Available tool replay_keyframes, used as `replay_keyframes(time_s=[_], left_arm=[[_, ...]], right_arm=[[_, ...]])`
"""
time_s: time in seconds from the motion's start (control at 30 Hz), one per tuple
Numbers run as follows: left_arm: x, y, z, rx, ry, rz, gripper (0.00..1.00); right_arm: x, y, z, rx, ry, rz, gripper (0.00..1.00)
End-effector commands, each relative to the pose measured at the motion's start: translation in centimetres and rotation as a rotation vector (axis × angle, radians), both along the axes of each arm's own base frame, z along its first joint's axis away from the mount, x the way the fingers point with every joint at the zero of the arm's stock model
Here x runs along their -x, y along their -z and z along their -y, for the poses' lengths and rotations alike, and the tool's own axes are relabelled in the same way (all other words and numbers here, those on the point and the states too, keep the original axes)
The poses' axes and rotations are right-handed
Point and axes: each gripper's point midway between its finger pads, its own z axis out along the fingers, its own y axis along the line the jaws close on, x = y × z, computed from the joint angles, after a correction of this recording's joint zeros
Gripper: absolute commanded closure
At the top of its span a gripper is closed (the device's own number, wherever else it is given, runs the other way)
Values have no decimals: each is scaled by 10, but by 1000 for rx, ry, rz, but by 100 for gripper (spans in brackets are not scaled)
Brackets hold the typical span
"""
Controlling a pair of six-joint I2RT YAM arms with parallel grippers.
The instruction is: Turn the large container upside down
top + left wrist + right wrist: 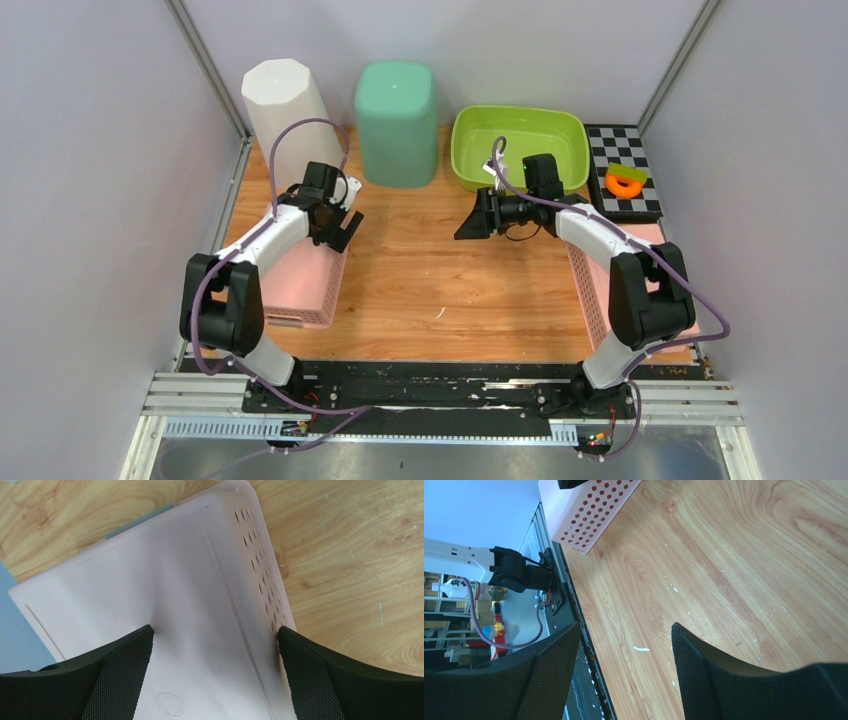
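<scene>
So we've got the wooden worktop taking up most of the top view. The pink container sits at its left edge, right under the left arm. From the left wrist it looks bottom-up: we see a flat, plain base facing the camera, with the perforated side wall dropping away to the right. A second pink basket sits at the right edge under the right arm; we can't tell which way up that one is.

Along the back there's a mint green bin, and a white bin leaning just to its left. A lime green basin is to its right, then a checkerboard in the far right corner.

The left tool hangs over the pink container's base with its jaws spread wide and nothing gripped. Whether the fingers touch the plastic, we can't tell. The right tool points left over bare wood in front of the basin, jaws partly apart, nothing between them.

Smallest bit: an orange ring on the checkerboard.
</scene>
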Motion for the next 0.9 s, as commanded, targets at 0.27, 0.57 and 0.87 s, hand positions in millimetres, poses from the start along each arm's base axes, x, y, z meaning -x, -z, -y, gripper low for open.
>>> replay_keyframes(time_s=[0.27, 0.57, 0.87], left_arm=[[8, 34, -14, 68, -96, -116, 6], [1, 43, -25, 82, -151, -122, 6], [-5, 46, -39, 99, -223, -116, 6]], right_arm=[[1, 7, 4, -11, -2, -22, 30], [0, 7, 4, -12, -3, -22, 30], [1, 8, 4, -12, -4, -24, 30]])
